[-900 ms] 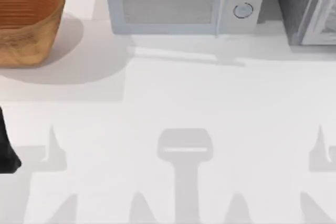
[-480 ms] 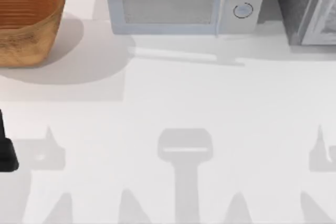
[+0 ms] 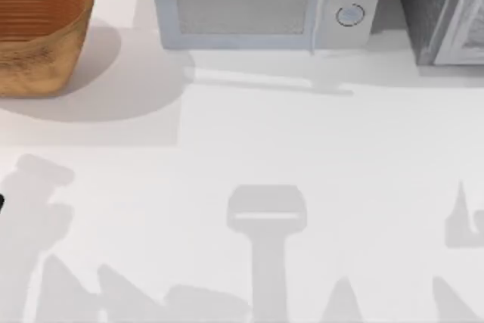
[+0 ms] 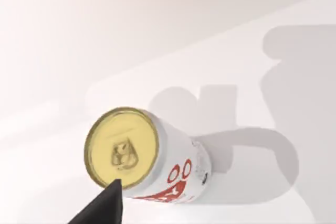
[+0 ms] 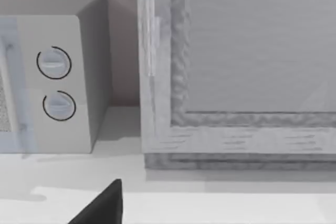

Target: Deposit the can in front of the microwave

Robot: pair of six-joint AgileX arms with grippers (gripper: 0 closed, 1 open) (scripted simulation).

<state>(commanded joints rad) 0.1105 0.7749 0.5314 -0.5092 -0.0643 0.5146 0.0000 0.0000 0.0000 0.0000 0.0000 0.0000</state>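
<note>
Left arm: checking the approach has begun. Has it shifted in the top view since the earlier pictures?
Yes. Its dark tip has slid off toward the table's left edge, while the basket stays put.

One dark finger (image 4: 102,208) of the left tool overlaps the can (image 4: 152,163).

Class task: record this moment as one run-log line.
phase: reaching for can | left gripper: over upright can, not gripping | microwave: front space bare
</note>
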